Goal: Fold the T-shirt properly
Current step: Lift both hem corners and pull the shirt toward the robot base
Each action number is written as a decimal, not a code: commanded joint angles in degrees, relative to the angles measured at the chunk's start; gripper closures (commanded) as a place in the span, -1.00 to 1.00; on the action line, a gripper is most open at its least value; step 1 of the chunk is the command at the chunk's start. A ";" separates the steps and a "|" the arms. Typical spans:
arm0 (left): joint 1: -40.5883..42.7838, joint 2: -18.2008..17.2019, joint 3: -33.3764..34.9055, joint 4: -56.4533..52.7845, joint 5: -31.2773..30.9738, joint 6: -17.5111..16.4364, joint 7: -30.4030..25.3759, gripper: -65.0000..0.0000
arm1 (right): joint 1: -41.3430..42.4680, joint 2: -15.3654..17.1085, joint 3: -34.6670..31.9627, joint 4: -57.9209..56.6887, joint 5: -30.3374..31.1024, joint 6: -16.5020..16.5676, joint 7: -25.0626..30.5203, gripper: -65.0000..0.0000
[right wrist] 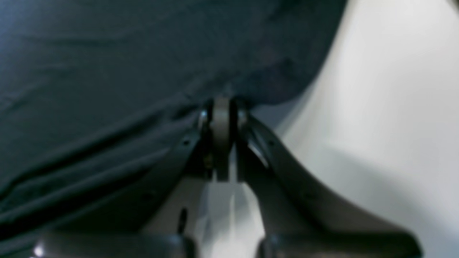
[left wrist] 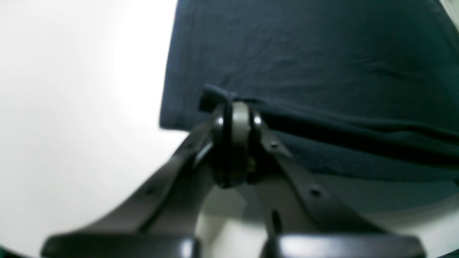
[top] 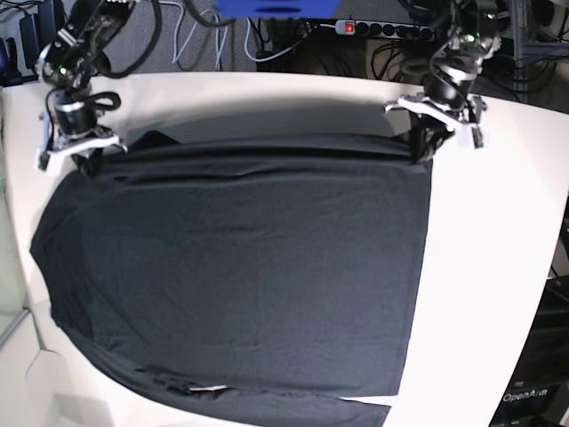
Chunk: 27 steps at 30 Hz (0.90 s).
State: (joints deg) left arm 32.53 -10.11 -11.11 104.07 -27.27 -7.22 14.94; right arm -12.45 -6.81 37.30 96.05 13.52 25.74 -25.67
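T-shirt (top: pixel 249 276), black and long-sleeved, lies spread flat over most of the white counter (top: pixel 498 258), with its far edge lifted into a low ridge between the two arms. Left gripper (left wrist: pixel 236 107) is pressed together, pinching a far corner of the fabric; the base view places it at that view's right. Right gripper (right wrist: pixel 221 107) likewise pinches the opposite far corner, with cloth bunched at its tips.
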 commanded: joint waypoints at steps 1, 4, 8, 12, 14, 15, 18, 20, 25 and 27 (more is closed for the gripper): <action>-0.75 -0.22 -0.18 1.55 -0.38 -0.20 -0.65 1.00 | 0.62 0.70 -0.16 1.84 0.86 0.51 1.63 1.00; -2.25 -0.22 -0.18 2.17 -0.38 -0.20 1.81 1.00 | 1.41 0.87 -2.00 3.07 0.86 0.51 1.54 1.00; -4.45 -0.22 -0.45 2.26 -0.38 -0.20 4.71 1.00 | 2.91 1.40 -2.71 2.89 0.86 0.51 1.54 1.00; -6.82 -0.13 -2.64 2.26 -0.38 -0.20 7.70 1.00 | 4.05 1.67 -3.76 2.54 0.77 0.51 1.54 1.00; -8.31 -0.05 -3.44 2.26 -0.47 -0.20 9.28 1.00 | 4.67 2.37 -4.02 2.54 0.68 0.51 1.54 1.00; -8.93 -0.05 -3.96 2.26 -0.47 -0.20 10.16 1.00 | 4.67 2.54 -4.11 2.54 0.68 0.51 1.54 1.00; -11.04 -0.05 -5.72 2.17 -0.47 -0.20 12.71 1.00 | 6.07 2.81 -5.78 2.19 0.68 0.51 1.54 1.00; -12.27 -0.05 -5.98 2.17 -0.47 -0.20 14.29 1.00 | 6.60 2.98 -6.05 1.58 0.68 0.51 1.54 0.99; -13.94 -0.05 -6.07 1.91 -0.47 -0.20 16.84 1.00 | 8.18 4.04 -7.98 0.08 0.68 0.51 1.45 0.99; -14.56 -0.05 -5.98 1.73 -0.47 -0.20 17.19 1.00 | 8.45 4.39 -8.86 -1.33 0.68 0.51 1.71 0.99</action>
State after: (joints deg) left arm 18.61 -9.65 -16.88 104.90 -27.24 -7.22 33.71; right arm -4.75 -3.01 28.38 93.73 13.54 25.74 -25.52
